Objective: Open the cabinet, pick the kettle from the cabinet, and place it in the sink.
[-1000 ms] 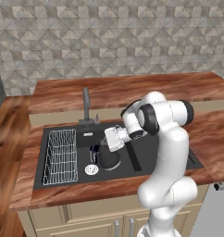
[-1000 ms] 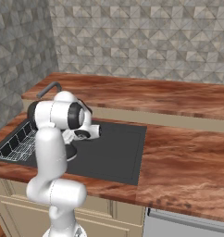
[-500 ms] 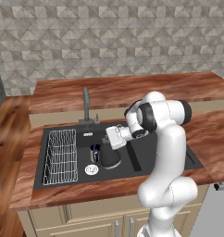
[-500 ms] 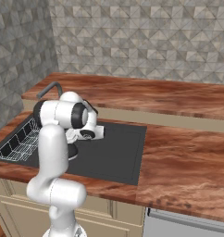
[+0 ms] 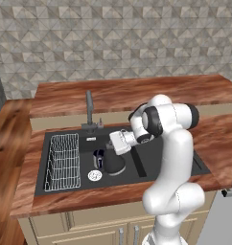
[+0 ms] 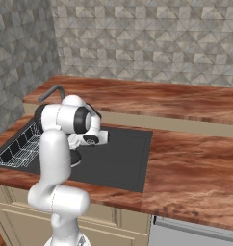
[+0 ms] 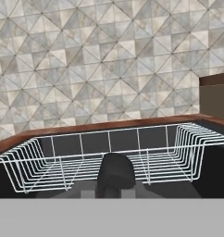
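The black kettle (image 5: pixel 114 163) rests low in the black sink (image 5: pixel 154 165), just right of the wire rack. My gripper (image 5: pixel 110 144) points left right above it, jaws nearly together on the kettle's top handle. In the hand view that dark handle (image 7: pixel 115 173) rises at the bottom centre, close to the camera. From the right base the kettle (image 6: pixel 74 156) peeks out behind my arm, inside the sink (image 6: pixel 121 161). The cabinet below the sink is in view.
A white wire dish rack (image 5: pixel 63 161) (image 7: pixel 178 148) fills the sink's left part. The dark faucet (image 5: pixel 89 109) (image 6: pixel 50 92) stands behind the basin, and a round drain (image 5: pixel 94 175) lies to the left of the kettle. Reddish wood countertop (image 5: pixel 218 139) surrounds the sink.
The hand has shifted slightly to the right over the sink, and the kettle has stayed in place. The jaws have stayed shut.
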